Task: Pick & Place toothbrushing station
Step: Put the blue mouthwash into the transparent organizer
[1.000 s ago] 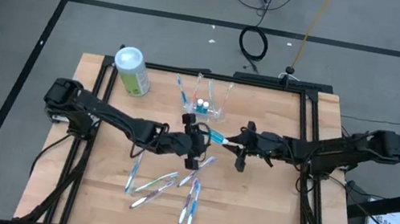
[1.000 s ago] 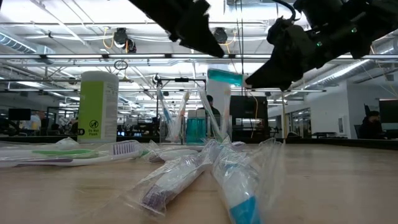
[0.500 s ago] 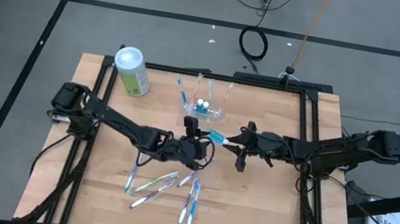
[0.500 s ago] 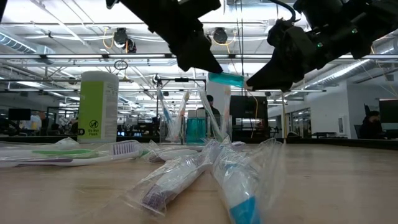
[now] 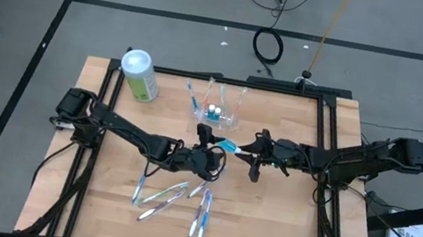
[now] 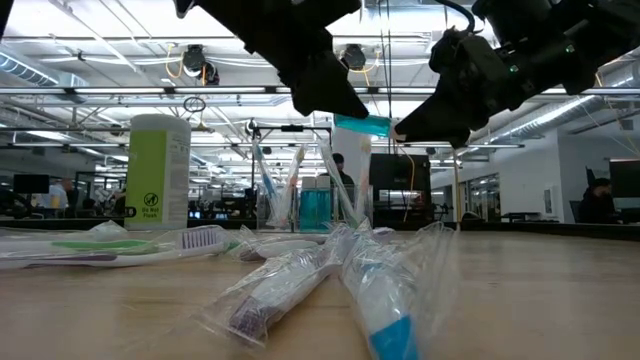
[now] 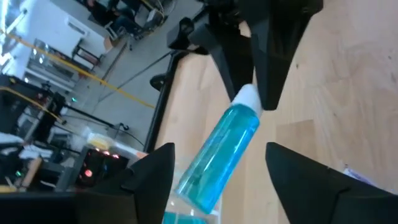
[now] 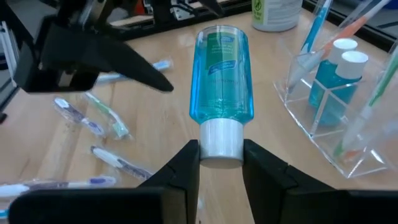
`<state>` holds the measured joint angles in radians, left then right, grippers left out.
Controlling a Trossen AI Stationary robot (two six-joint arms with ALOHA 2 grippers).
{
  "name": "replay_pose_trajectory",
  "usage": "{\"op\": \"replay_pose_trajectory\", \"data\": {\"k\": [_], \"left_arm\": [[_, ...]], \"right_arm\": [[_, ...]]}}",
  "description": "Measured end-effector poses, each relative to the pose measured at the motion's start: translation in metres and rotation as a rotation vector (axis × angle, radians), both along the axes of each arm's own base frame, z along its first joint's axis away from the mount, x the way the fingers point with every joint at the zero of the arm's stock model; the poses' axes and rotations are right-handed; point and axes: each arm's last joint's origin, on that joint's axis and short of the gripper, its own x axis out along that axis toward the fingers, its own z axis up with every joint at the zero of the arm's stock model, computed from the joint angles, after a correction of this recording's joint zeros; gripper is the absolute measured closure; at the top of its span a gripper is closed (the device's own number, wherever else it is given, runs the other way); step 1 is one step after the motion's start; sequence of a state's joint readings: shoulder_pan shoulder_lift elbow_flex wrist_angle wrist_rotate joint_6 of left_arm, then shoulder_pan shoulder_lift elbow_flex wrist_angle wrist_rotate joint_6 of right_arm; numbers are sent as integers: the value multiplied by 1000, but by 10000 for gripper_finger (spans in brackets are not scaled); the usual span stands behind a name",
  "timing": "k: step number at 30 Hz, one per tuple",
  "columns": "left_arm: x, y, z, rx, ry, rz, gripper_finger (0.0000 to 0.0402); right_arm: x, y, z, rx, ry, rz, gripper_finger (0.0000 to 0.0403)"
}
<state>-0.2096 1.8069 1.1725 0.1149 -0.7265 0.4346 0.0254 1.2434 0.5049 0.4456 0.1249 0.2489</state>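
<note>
A: Since the high view only gives a tiny blue sliver at frame centre, go by the wrist cams. Right gripper (image 8: 221, 163) pinches the white cap of a clear blue bottle (image 8: 221, 74), smooth cylinder w/ a green label.

B: Left gripper (image 7: 242, 167)?

A: Fingers spread wide either side of the bottle, not touching it. Low view shows both claws up off the wood, bottle (image 6: 362, 124) held between them in the air.

B: Toothbrushing station?

A: Clear plastic holder (image 5: 220, 110), upper centre of the high view, just above the grippers. Right wrist cam shows upright slots w/ brushes and two small blue bottles inside.

B: Rest?

A: Green canister (image 5: 140, 76) w/ white lid at upper left; crinkly clear-wrapped toothbrushes (image 5: 177, 198) lower centre on the wooden table (image 5: 280, 225).
</note>
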Motion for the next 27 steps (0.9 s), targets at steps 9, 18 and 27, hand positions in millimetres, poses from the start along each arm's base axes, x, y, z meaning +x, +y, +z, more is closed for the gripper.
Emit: {"op": "replay_pose_trajectory", "data": {"k": [9, 18, 27], "left_arm": [[4, -2, 2, 99, 15, -51, 162], [7, -2, -10, 138, 61, -51, 187], [12, 2, -1, 211, 71, -53, 188]], "right_arm": [[1, 0, 4, 4, -40, 3, 318], [3, 0, 7, 37, -64, 36, 318], [4, 0, 9, 40, -78, 31, 318]]}}
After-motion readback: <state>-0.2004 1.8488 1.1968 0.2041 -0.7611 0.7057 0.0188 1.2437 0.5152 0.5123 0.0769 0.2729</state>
